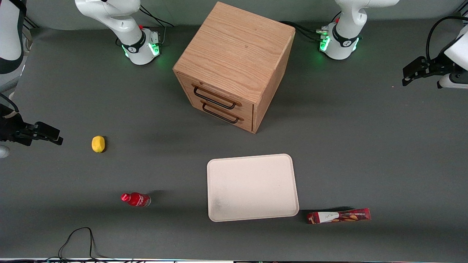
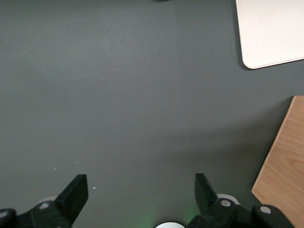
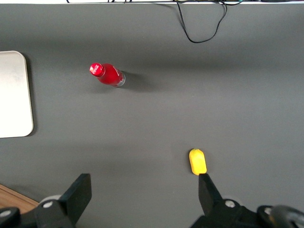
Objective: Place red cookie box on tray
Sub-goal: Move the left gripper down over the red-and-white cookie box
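Red cookie box (image 1: 339,216) lying flat on the dark surface (image 1: 365,146), just beside the tray (image 1: 252,188) and apart from it; jaws of the working gripper (image 2: 141,190) spread wide and holding nothing.

Box: long axis running toward the working arm's end of the surface, off the tray corner nearest the front camera; tray: cream-white, lying nearer the front camera than the wooden drawer cabinet (image 1: 234,65), nothing on it; gripper: raised over bare surface at the working arm's end, well apart from the box, both black fingers (image 2: 76,192) visible in the left wrist view with open surface between them, a tray corner (image 2: 270,33) and a cabinet edge (image 2: 282,171) also in that view; toward the parked arm's end: small red bottle (image 1: 136,199) standing upright, yellow lemon-like item (image 1: 98,144).
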`<move>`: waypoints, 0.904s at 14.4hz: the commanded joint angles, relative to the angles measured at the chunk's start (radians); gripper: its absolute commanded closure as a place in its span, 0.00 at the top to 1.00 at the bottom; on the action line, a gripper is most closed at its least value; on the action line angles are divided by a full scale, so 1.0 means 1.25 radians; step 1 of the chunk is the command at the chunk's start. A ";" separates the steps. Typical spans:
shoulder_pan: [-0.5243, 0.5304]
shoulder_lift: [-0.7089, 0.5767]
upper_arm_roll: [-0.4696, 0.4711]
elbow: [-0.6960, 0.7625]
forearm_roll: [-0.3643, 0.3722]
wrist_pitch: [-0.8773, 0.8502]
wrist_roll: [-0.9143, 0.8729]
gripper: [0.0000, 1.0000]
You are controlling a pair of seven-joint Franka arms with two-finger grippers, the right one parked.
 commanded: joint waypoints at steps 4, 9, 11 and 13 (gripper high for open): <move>0.009 0.001 -0.010 -0.018 0.055 0.036 -0.002 1.00; -0.002 0.064 -0.008 0.024 0.045 0.057 0.109 1.00; -0.006 0.128 -0.008 0.098 0.044 0.047 0.164 1.00; -0.020 0.212 -0.008 0.190 0.039 0.039 0.253 0.99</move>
